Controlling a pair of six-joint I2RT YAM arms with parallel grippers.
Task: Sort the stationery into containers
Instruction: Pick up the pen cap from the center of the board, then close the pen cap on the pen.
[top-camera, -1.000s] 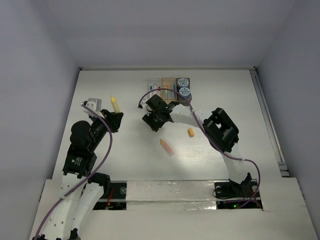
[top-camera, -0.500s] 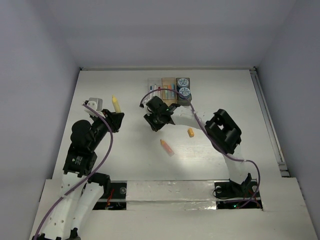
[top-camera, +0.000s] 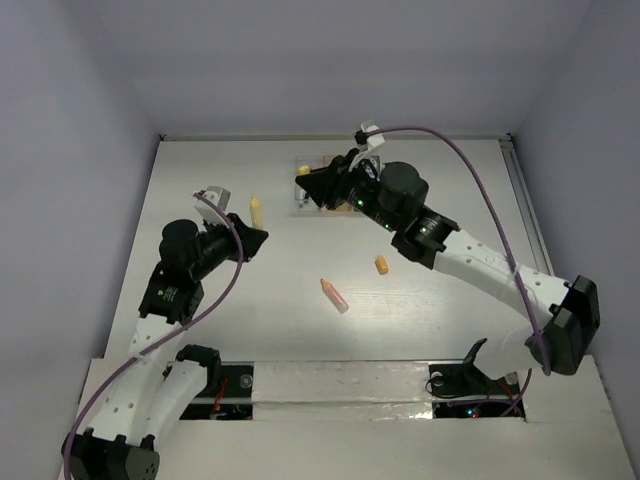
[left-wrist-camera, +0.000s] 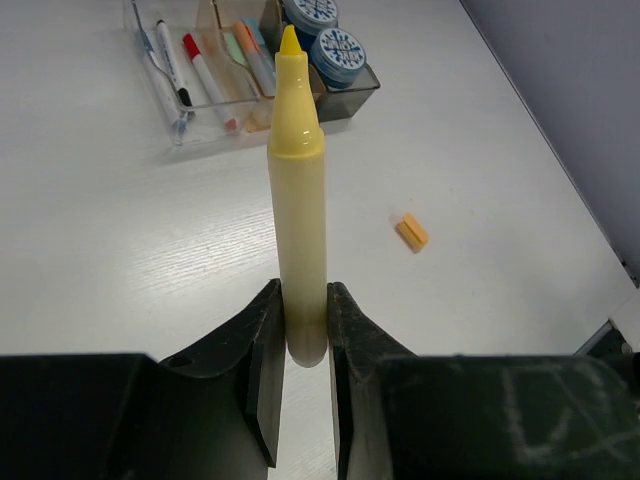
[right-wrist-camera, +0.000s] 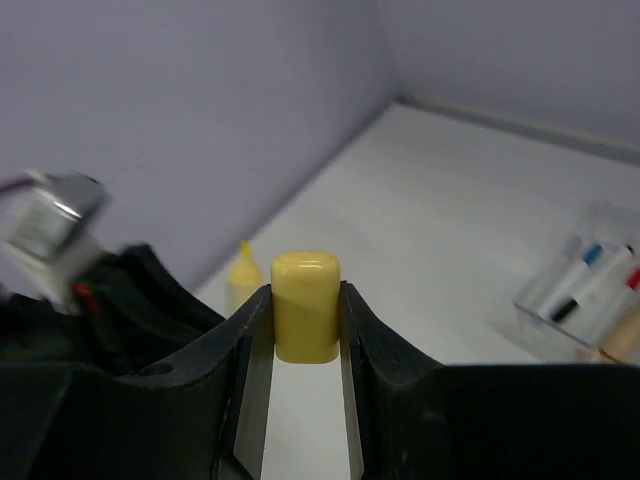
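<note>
My left gripper (left-wrist-camera: 298, 300) is shut on the base of an uncapped yellow marker (left-wrist-camera: 298, 200), tip pointing away. In the top view the marker (top-camera: 255, 210) sticks out of the left gripper (top-camera: 256, 237) at left centre. My right gripper (right-wrist-camera: 305, 300) is shut on a yellow cap (right-wrist-camera: 305, 305) and faces the marker's tip (right-wrist-camera: 243, 275). In the top view the right gripper (top-camera: 303, 178) is raised in front of the joined containers (top-camera: 322, 160), which are mostly hidden. The left wrist view shows the containers (left-wrist-camera: 200, 110) holding pens, markers and blue-white rolls (left-wrist-camera: 335, 55).
A small orange bit (top-camera: 381, 265) and an orange-pink marker (top-camera: 335, 295) lie on the white table mid-field. The orange bit also shows in the left wrist view (left-wrist-camera: 411, 230). Walls enclose the table at back and sides. The right arm's purple cable arcs high above the table.
The right arm has risen from the table's middle and swung to the far side, its gripper now pointing left. The left gripper has moved right with the yellow marker.
</note>
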